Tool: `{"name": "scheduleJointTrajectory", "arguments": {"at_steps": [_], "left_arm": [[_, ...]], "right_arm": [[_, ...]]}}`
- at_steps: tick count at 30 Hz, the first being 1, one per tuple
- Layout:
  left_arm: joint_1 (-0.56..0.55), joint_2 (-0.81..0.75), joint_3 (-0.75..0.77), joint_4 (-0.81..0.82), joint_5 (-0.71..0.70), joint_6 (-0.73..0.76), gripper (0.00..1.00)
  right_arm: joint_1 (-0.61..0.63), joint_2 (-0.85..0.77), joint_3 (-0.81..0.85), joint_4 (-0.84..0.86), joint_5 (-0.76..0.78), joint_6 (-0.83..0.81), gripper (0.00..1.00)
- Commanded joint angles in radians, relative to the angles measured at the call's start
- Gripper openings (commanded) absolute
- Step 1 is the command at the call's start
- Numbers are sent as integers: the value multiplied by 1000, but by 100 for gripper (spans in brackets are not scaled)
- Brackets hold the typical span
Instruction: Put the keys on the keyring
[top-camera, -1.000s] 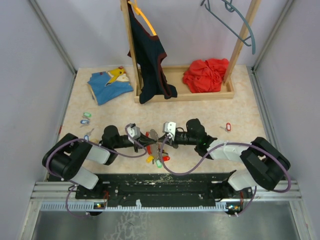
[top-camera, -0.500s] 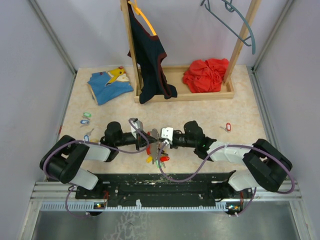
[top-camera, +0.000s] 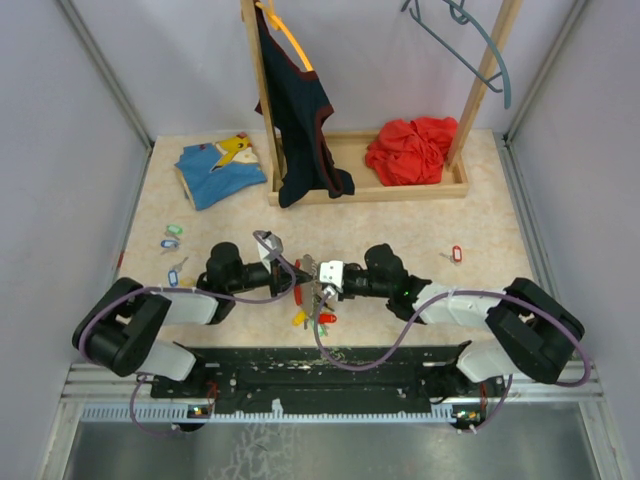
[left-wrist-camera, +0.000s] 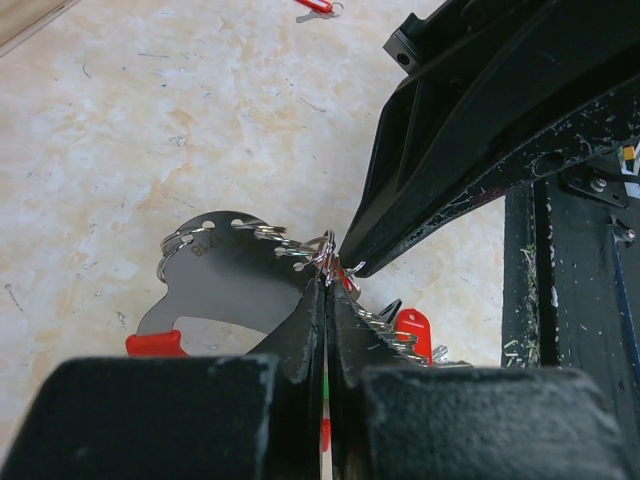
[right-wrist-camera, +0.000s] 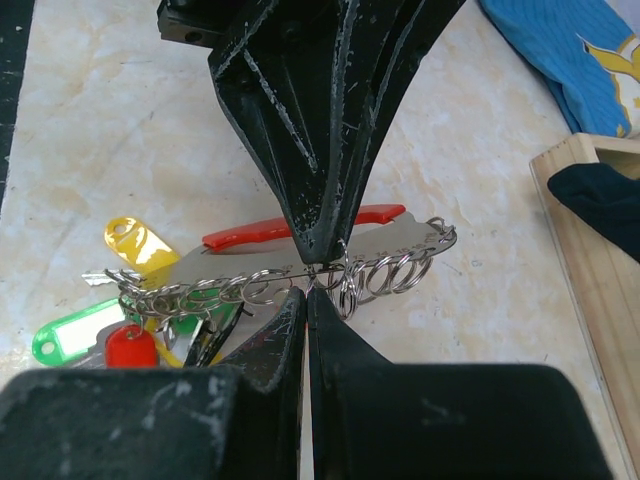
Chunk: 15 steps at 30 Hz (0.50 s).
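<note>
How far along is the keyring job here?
Looks done: a yellow-tagged key, a green-tagged key and a small red-tagged key seem bunched on the rings of the flat silver metal plate. In hand: left gripper and right gripper both pinch shut on its ring row. Left: a loose red-tagged key at right, a loose green-tagged key and loose blue-tagged key at left.

Both arms reach low and inward across the front, and the left gripper (top-camera: 301, 272) meets the right gripper (top-camera: 322, 283) tip to tip in the middle. Left jaws pressed together (only a hairline slit between the fingers (left-wrist-camera: 300, 330)), right jaws pinched just as tight, the two tips nearly touching
</note>
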<state>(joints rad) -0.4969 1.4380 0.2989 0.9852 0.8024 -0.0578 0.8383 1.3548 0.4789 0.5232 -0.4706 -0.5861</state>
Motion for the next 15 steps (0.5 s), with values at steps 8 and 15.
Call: {"name": "scheduleJointTrajectory", "arguments": {"at_steps": [8, 15], "left_arm": [[21, -54, -28, 143, -130, -104, 0], [21, -63, -43, 150, -173, -114, 0]], "right_arm": [[25, -22, 29, -14, -12, 0, 0], [26, -61, 17, 22, 30, 19, 0]]}}
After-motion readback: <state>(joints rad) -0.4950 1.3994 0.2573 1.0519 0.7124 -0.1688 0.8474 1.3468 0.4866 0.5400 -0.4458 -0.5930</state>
